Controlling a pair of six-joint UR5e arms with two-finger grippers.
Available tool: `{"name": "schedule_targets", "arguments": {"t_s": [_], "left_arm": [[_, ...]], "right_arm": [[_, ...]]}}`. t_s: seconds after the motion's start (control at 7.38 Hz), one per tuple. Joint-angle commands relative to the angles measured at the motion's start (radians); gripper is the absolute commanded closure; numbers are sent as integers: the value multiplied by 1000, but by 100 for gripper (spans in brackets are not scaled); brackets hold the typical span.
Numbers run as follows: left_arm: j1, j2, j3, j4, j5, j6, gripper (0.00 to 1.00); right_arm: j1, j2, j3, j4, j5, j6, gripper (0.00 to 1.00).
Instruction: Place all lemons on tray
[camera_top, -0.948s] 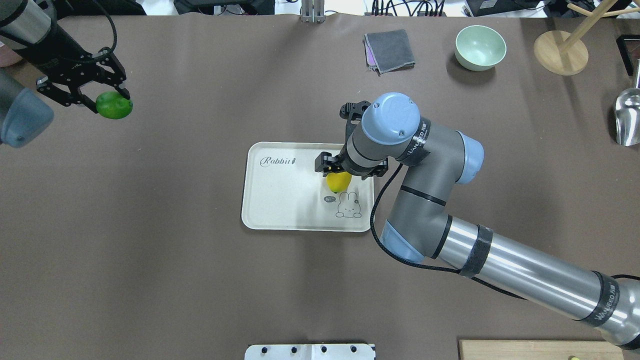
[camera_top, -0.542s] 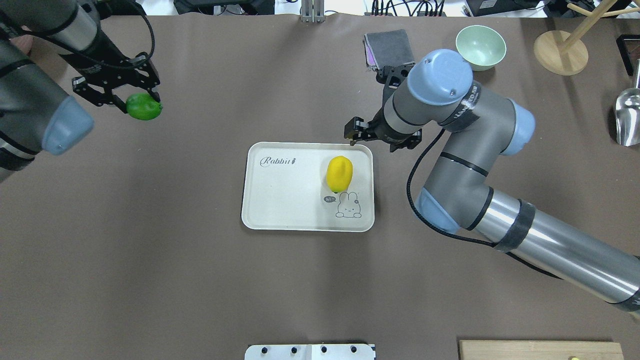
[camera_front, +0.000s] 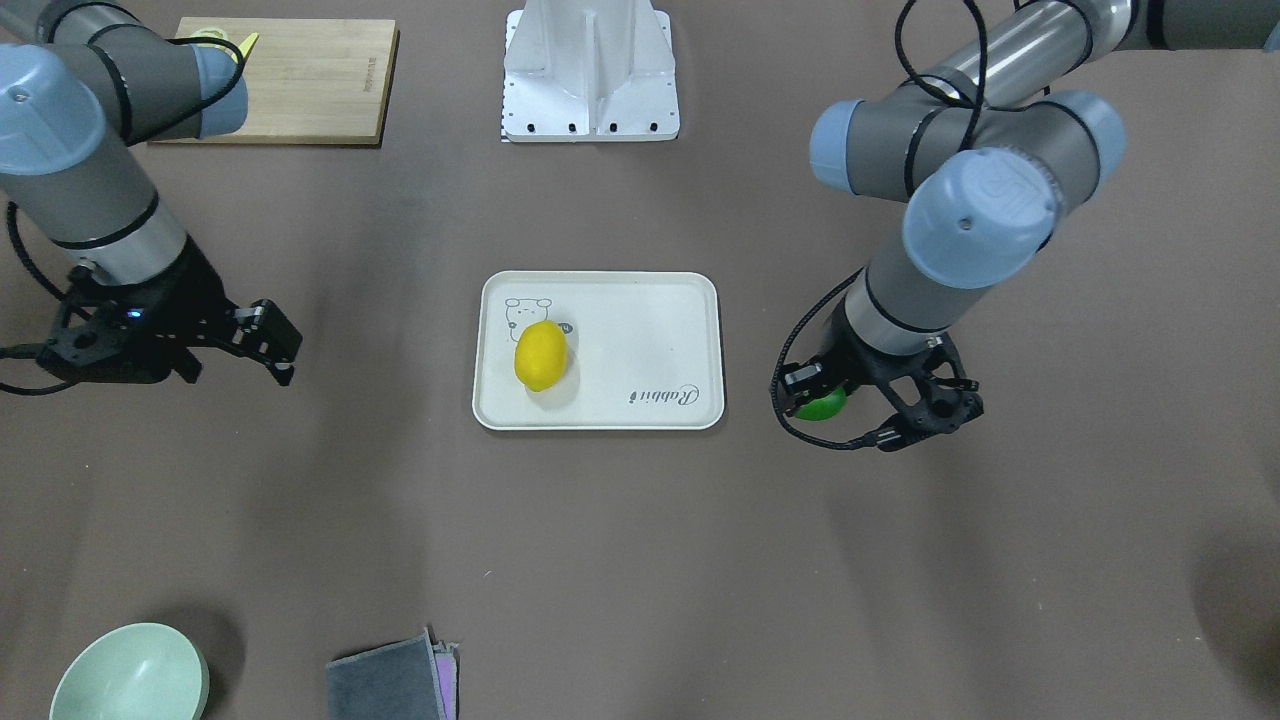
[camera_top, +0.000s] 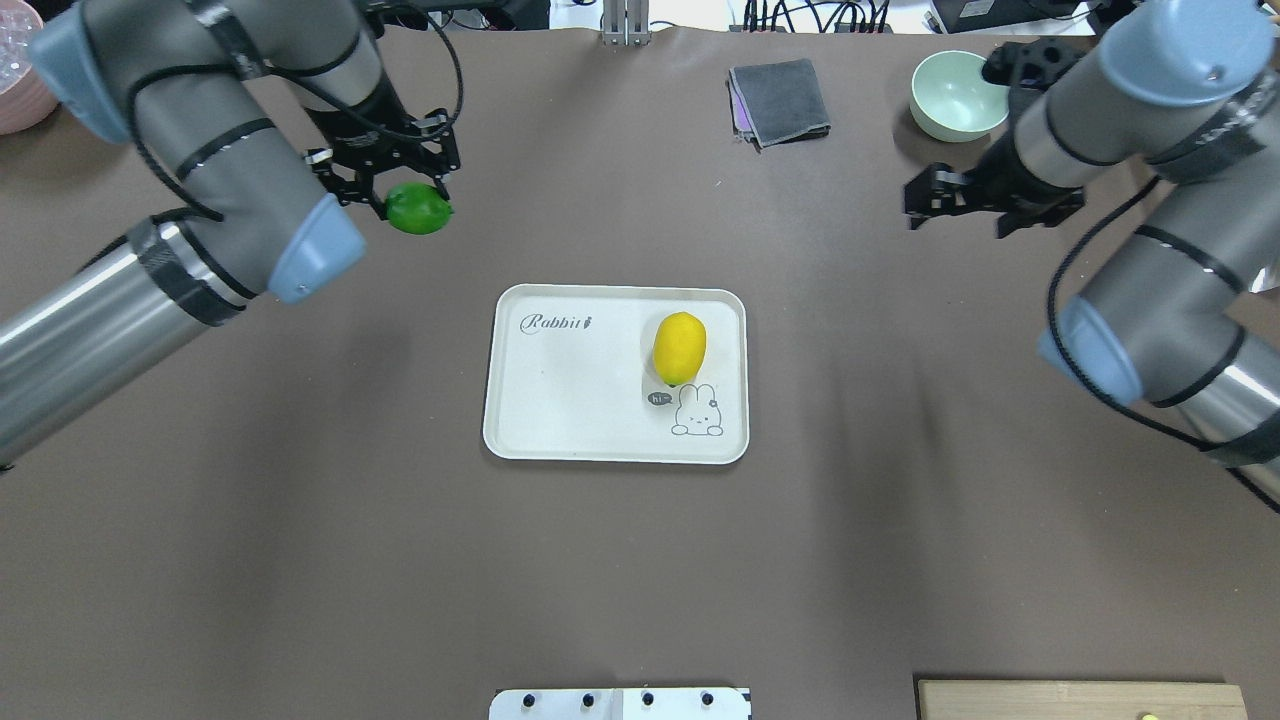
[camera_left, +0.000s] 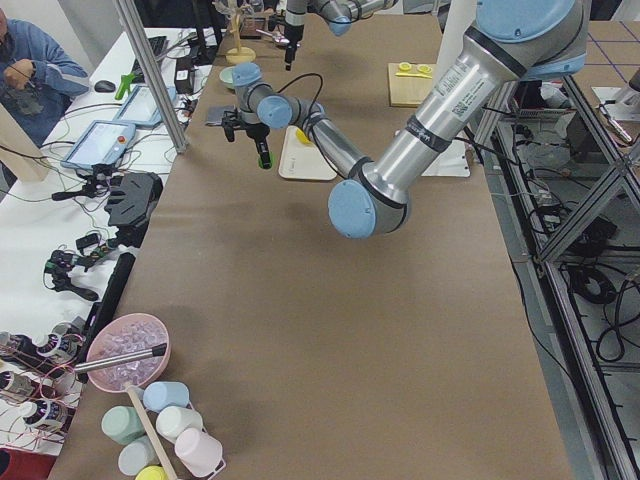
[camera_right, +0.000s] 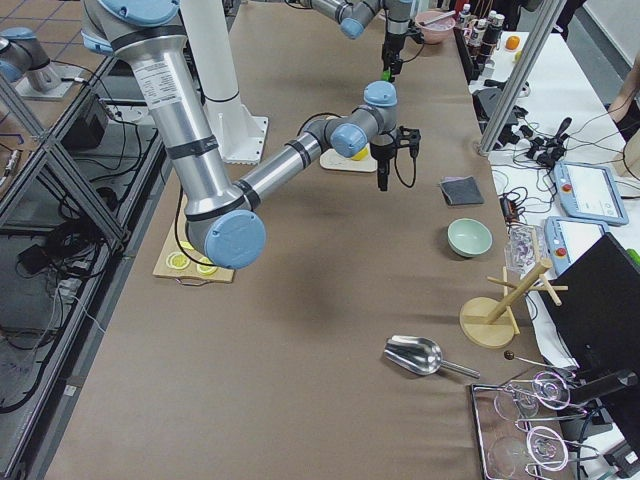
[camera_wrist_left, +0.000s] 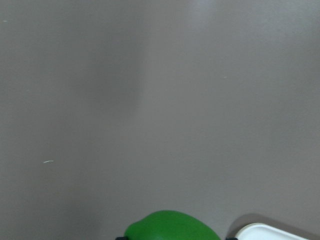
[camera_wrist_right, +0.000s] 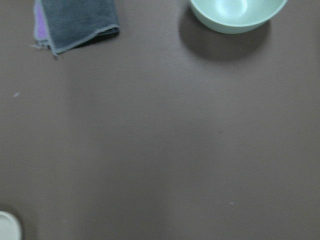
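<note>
While the left tool (camera_top: 413, 200) clamps the green lemon (camera_top: 420, 210), the right tool (camera_top: 957, 213) gapes.

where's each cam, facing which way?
Front-facing: across table, facing robot; left arm, right arm, tray.
Overhead: behind robot, looking down; both arms, yellow lemon.
Left: table's left end; left arm near.
Right: right end; right arm near.
Left wrist: downward; green lemon, no arm.
Right wrist: downward; bowl, cloth, no arm.
Shared: both wrists glimpse tray corner.

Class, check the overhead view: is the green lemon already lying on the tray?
No, the green lemon is gripped in the left hand, well apart from the tray, where only the yellow lemon lies.
</note>
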Motion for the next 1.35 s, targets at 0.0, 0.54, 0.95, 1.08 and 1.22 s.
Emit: {"name": "schedule_targets", "arguments": {"t_s": [0.0,0.54,0.95,1.08,1.22], "left_arm": [[80,-68,40,-5,31,-92,100],[225,-75,115,-134,155,-221,100],[291,-69,121,-147,239,-247,100],[291,-66,123,-149,238,-238,69],[289,-63,121,-164,238,-235,2]], "right_arm": [[67,-155,45,-51,1,-228,0],[315,-339,55,13,167,-502,0],[523,-370,64,-101,236,-642,0],[580,-381,66,-132,236,-700,0],[617,-398,64,-154,236,-734,0]]}}
